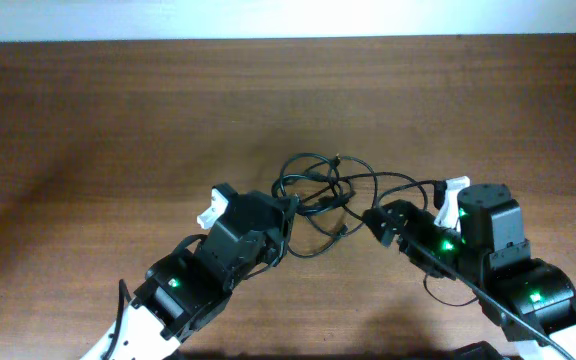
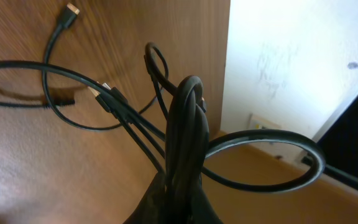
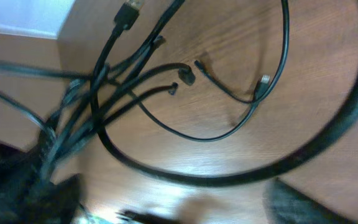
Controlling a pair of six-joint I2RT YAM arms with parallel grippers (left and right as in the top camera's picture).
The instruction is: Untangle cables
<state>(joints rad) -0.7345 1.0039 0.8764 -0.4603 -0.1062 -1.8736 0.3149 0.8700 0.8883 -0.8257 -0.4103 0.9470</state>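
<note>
Left wrist view: bundled cables (image 2: 185,124) are clamped between the left fingers (image 2: 146,210); whether the right fingers (image 1: 386,221) are closed cannot be told.

I see the cables (image 1: 320,196), thin and black, tangled in loose overlapping loops mid-desk (image 1: 118,120). Several strands bunch tightly together and rise, and small metal-tipped plugs lie free.

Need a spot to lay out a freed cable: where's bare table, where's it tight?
Free: table left of the cables, to its left edge; the far strip between cables and wall; far right corner. Crowded: centre, cables bunched between left gripper and right gripper; left arm and right arm fill the near edge.
</note>
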